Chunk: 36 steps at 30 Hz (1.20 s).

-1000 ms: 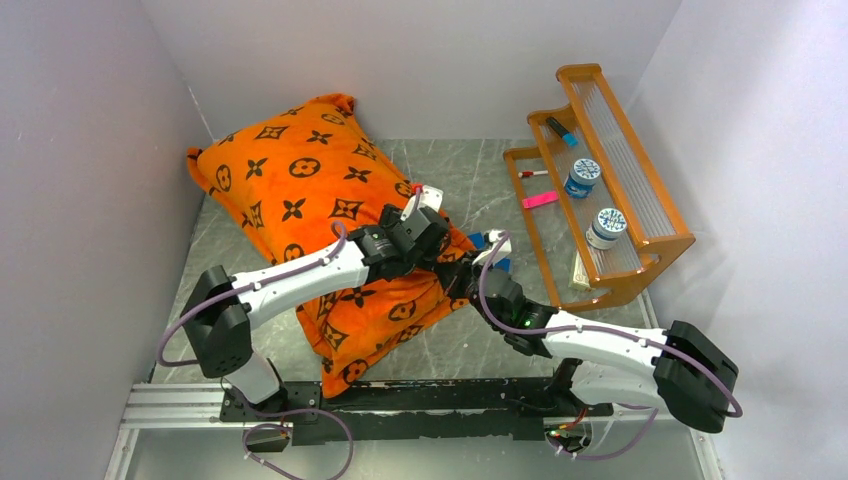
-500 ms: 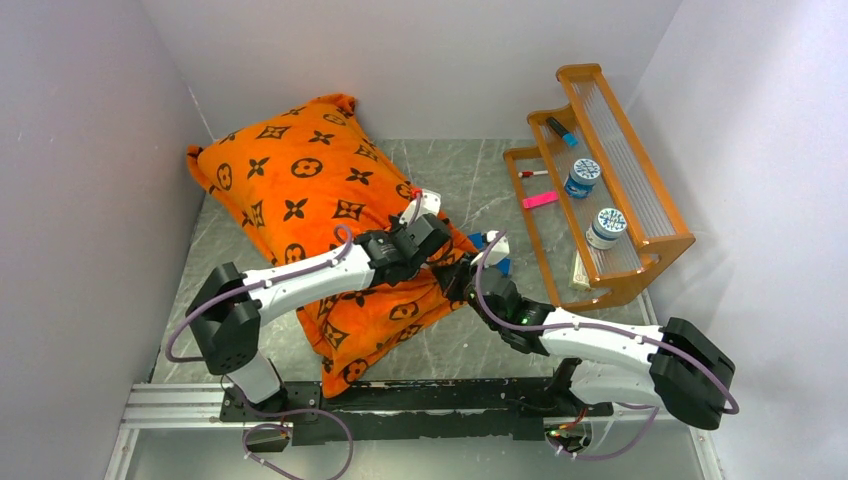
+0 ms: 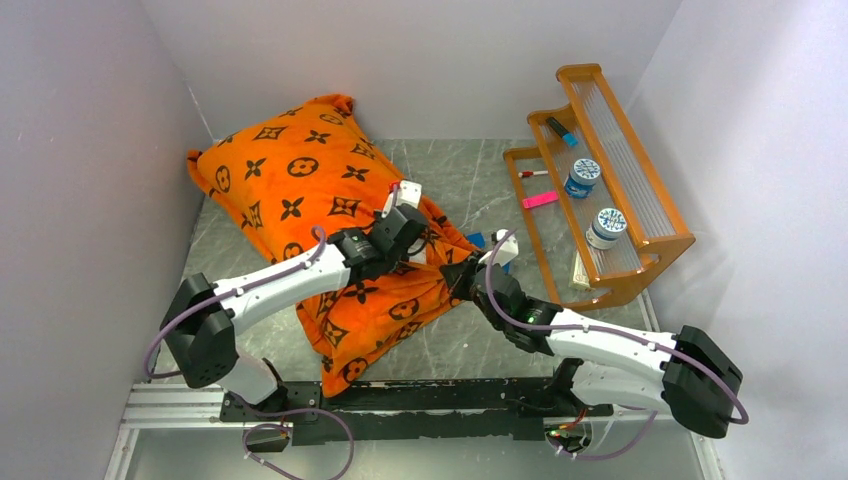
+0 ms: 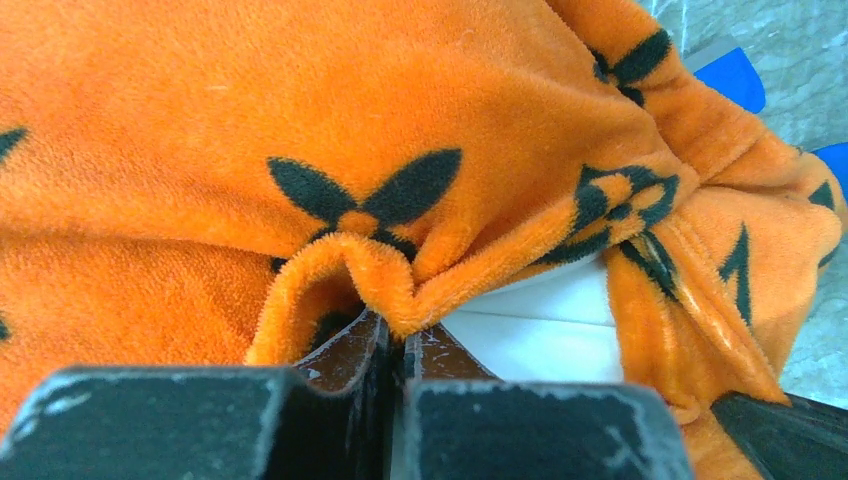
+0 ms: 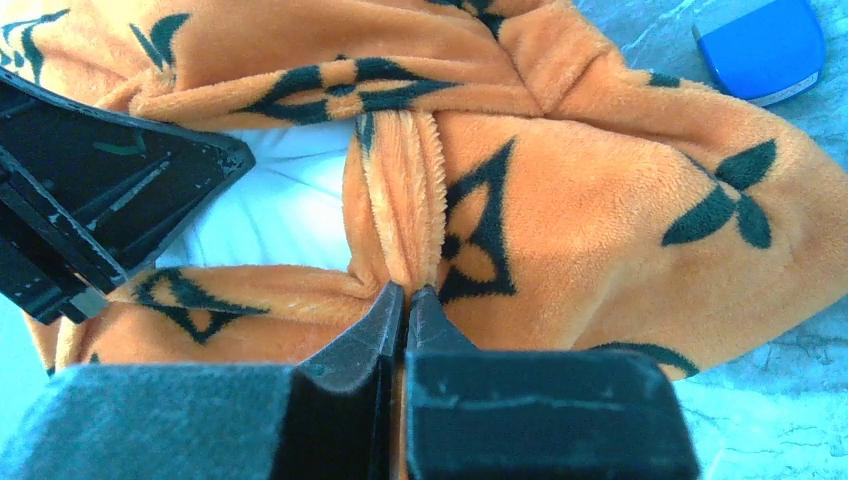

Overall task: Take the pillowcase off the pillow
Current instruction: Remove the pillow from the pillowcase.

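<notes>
Checking the overhead view from my remote station, I find the pillowcase [image 3: 300,190] lying diagonally on the table [image 3: 480,170], one corner toward the back left wall and its near end close to the arms' mounting rail.

Left arm: it rises from its base at the near left and stretches forward and to the right, with the forearm lying across the near half of the cover. The left gripper [image 4: 400,335] points at the bunched right-hand edge. Its jaws are pressed together on a raised fold of orange plush, with no gap visible between them.

Right arm: it runs low over the table from its base at the near right, reaching left and forward. The right gripper [image 5: 405,300] meets the same bunched edge from the opposite side. Its jaws are clamped on a narrow ridge of the cover's hem.

The two grippers sit near each other at the cover's opening. Between them, the white pillow [image 5: 270,220] shows through a gap in the fabric; the rest of it is inside the cover.

A blue object [image 5: 765,45] lies on the table just beside the cloth. An orange shelf rack [image 3: 600,200] stands well apart at the right.
</notes>
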Tool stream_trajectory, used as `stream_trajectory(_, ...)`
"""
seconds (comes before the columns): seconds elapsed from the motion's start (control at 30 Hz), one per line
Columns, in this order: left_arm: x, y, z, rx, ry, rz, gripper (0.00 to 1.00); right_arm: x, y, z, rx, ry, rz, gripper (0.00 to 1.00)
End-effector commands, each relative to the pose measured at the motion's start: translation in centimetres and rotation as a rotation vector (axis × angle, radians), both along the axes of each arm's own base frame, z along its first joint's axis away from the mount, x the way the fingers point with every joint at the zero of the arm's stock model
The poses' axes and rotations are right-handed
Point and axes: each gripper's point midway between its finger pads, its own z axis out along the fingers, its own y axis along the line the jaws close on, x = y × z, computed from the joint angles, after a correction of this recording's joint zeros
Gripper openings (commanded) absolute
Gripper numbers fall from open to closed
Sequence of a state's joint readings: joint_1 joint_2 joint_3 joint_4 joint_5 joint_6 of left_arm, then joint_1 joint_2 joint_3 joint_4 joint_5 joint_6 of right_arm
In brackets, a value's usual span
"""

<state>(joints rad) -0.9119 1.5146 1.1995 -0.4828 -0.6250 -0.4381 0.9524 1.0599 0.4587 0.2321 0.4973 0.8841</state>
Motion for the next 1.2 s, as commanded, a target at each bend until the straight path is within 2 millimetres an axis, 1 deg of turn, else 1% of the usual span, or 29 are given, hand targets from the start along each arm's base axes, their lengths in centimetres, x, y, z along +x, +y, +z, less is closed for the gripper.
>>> stream_trajectory(0.0, 0.7, 7.0, -0.1, 0.171, 0.017, 0.116, 0.05, -0.5, -6.2, -5.7, -0.305, 0.098, -0.104, 0.0)
stream_trajectory(0.1, 0.6, 6.0, -0.1, 0.133, 0.033, 0.072, 0.05, -0.7, -3.9, -4.7, -0.265, 0.073, 0.009, 0.0)
stream_trajectory(0.13, 0.5, 5.5, -0.4, 0.118, 0.043, 0.052, 0.05, -0.7, -3.2, -4.0, -0.248, 0.062, 0.033, 0.0)
stream_trajectory(0.17, 0.4, 5.0, -0.7, 0.098, 0.052, 0.029, 0.05, -0.6, -2.6, -3.3, -0.237, 0.05, 0.055, 0.02)
stream_trajectory(0.23, 0.1, 4.0, -1.2, 0.058, 0.069, -0.006, 0.05, -0.4, -1.4, -1.8, -0.213, 0.029, 0.093, 0.11)
stream_trajectory(0.33, -0.2, 3.2, -1.7, 0.021, 0.087, -0.034, 0.05, 0.1, 0.1, 0.9, -0.186, -0.017, 0.14, 0.32)
stream_trajectory(0.47, -0.5, 2.9, -2.0, 0.013, 0.098, -0.045, 0.05, 1.4, 0.8, 3.6, -0.197, -0.066, 0.13, 0.48)
stream_trajectory(0.53, -0.5, 2.9, -2.0, 0.014, 0.096, -0.046, 0.05, 2.0, 1.3, 4.9, -0.185, -0.092, 0.123, 0.58)
stream_trajectory(0.57, -0.5, 2.9, -2.0, 0.013, 0.094, -0.047, 0.05, 2.2, 1.4, 5.2, -0.187, -0.099, 0.123, 0.61)
stream_trajectory(0.6, -0.6, 2.8, -2.0, 0.013, 0.094, -0.049, 0.05, 2.5, 1.6, 6.1, -0.184, -0.113, 0.12, 0.65)
stream_trajectory(0.67, -0.6, 2.8, -1.9, 0.012, 0.091, -0.049, 0.05, 3.1, 1.8, 7.2, -0.176, -0.127, 0.114, 0.74)
stream_trajectory(0.73, -0.6, 2.8, -1.8, 0.011, 0.09, -0.05, 0.05, 3.6, 2.5, 8.0, -0.166, -0.127, 0.12, 0.79)
stream_trajectory(0.77, -0.6, 2.8, -1.9, 0.011, 0.091, -0.05, 0.05, 3.8, 2.9, 8.0, -0.168, -0.12, 0.127, 0.8)
stream_trajectory(0.87, -0.6, 2.8, -1.8, 0.007, 0.09, -0.051, 0.05, 4.7, 3.5, 6.8, -0.213, -0.072, 0.112, 0.8)
stream_trajectory(0.9, -0.7, 2.8, -1.7, 0.006, 0.087, -0.051, 0.05, 4.9, 3.5, 6.1, -0.236, -0.049, 0.102, 0.8)
stream_trajectory(1.03, -0.6, 3.0, -1.2, 0.01, 0.072, -0.043, 0.05, 5.7, 3.1, 4.5, -0.296, -0.011, 0.068, 0.8)
stream_trajectory(1.17, -0.5, 3.5, -0.9, 0.018, 0.055, -0.019, 0.05, 5.6, 2.3, 2.1, -0.367, 0.041, 0.055, 0.78)
